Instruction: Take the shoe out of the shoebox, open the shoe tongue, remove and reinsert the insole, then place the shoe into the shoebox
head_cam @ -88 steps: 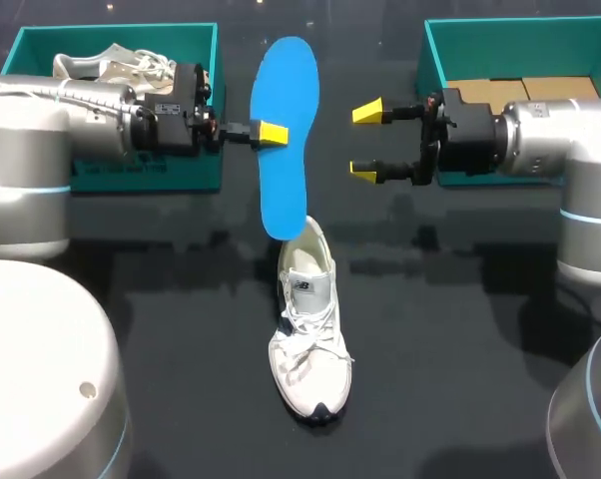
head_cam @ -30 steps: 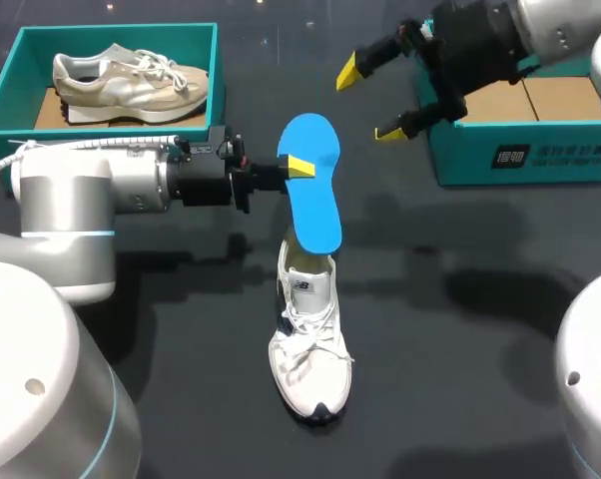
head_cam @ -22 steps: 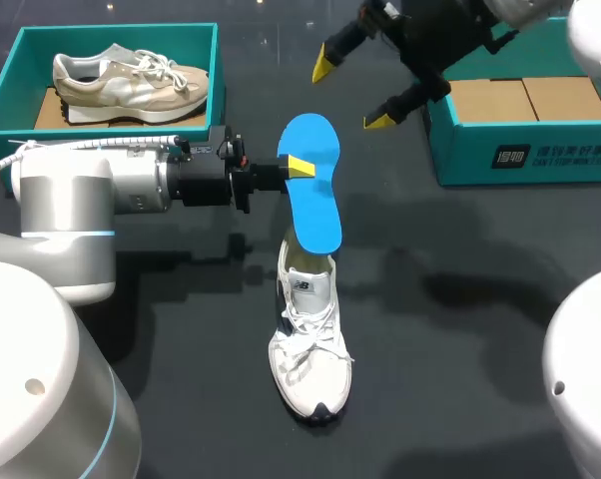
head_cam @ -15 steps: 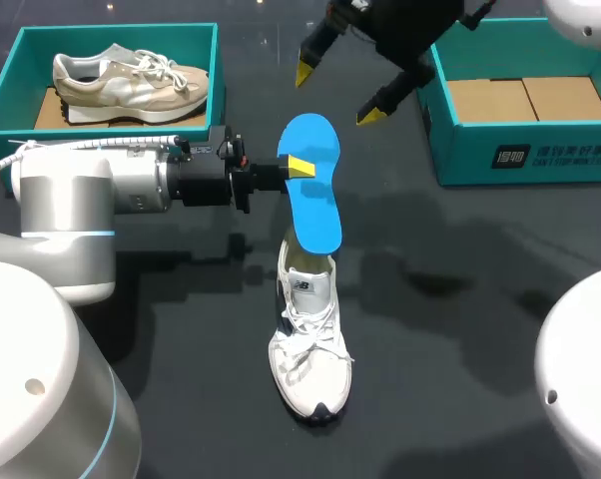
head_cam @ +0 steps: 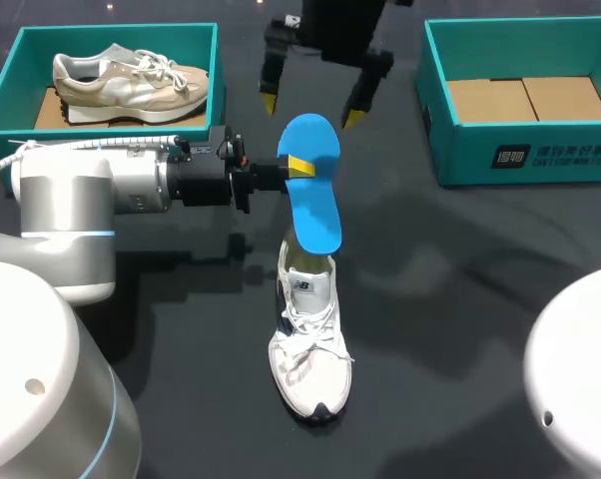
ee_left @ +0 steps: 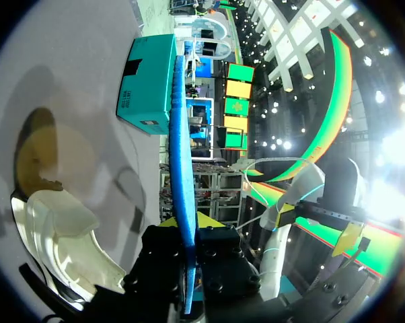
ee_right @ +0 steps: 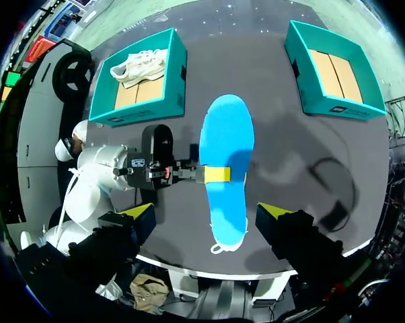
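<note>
The level blue foam insole (head_cam: 310, 185) is held below your right gripper (head_cam: 308, 110), centred on its spread fingers' gap. Your left gripper (head_cam: 299, 166) bars the insole's left side; toward the right-hand teal cardboard shoebox (head_cam: 435, 100) it's free.

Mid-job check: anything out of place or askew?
Nothing spilled or damaged. The blue insole is out of the white shoe, pinched by the left gripper, its near end at the shoe's opening. The right gripper hangs open above it.
</note>
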{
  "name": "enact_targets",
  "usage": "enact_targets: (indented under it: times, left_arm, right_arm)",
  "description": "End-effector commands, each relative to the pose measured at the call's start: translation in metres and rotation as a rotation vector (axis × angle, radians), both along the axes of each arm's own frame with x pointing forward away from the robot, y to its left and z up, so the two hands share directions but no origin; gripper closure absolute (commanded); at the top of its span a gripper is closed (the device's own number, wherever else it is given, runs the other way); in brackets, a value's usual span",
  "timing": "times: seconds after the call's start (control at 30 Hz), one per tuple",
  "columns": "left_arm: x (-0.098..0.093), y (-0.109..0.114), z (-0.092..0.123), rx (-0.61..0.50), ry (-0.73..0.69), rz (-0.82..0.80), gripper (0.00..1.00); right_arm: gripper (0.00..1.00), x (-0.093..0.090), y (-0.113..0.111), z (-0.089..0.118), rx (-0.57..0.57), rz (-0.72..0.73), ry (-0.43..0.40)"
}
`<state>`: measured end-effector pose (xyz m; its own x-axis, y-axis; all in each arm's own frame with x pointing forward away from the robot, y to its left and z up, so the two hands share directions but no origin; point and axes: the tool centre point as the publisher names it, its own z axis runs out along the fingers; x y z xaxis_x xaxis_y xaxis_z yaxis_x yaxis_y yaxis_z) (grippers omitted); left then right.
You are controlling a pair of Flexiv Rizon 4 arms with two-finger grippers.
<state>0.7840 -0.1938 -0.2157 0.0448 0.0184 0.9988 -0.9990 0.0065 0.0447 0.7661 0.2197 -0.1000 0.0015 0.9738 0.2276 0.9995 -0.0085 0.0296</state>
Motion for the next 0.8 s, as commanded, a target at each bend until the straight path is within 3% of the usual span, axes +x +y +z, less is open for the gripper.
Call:
enact_targets:
  times: [0.03,0.17,0.43,0.8]
  left_arm:
    - [0.000,0.000,-0.001,0.000,0.000,0.000,1.00]
    - [0.000,0.000,-0.001,0.000,0.000,0.000,1.00]
    - [0.000,0.000,-0.001,0.000,0.000,0.000,1.00]
    - [0.000,0.000,-0.001,0.000,0.000,0.000,1.00]
  right_arm:
    - [0.00,-0.012,0.005,-0.002,-0.249,-0.019,-0.016]
    - [0.00,-0.023,0.006,-0.004,-0.224,-0.017,-0.033]
    - [0.00,-0.033,0.000,-0.003,-0.020,0.012,-0.035]
    - [0.00,-0.045,-0.019,-0.016,0.353,0.013,-0.014]
